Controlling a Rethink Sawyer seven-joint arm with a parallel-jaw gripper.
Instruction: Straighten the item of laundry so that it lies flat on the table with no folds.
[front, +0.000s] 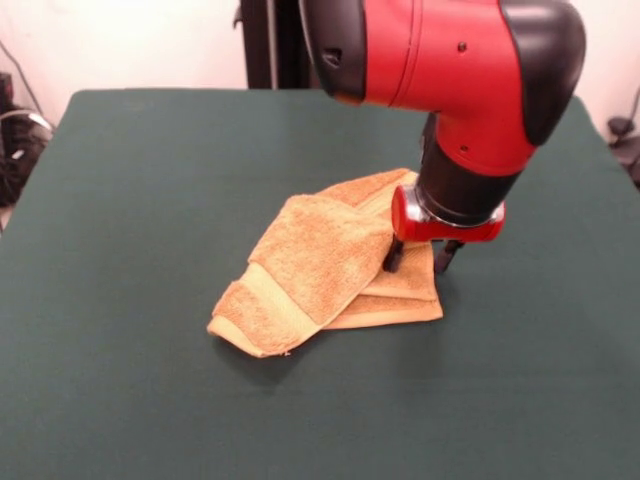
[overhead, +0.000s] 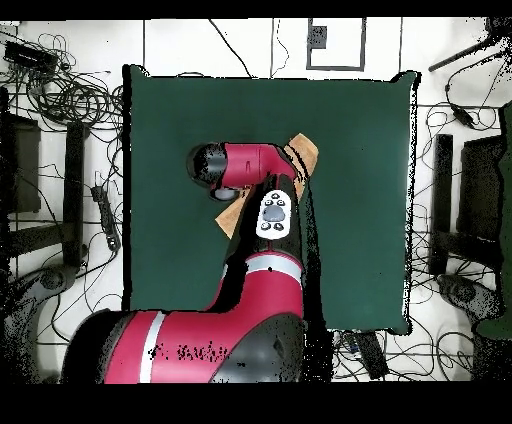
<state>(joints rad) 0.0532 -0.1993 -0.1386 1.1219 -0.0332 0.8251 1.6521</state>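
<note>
On the table, folded towel; fingers straddle its edge.

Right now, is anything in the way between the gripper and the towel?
Nothing visible. The gripper is already down at the folded towel, at its edge on the picture's right, its two fingers apart. Around the towel, only the green table shows.

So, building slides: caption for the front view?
Sawyer's open gripper straddles the edge of a folded orange-tan towel on the green table.
</note>
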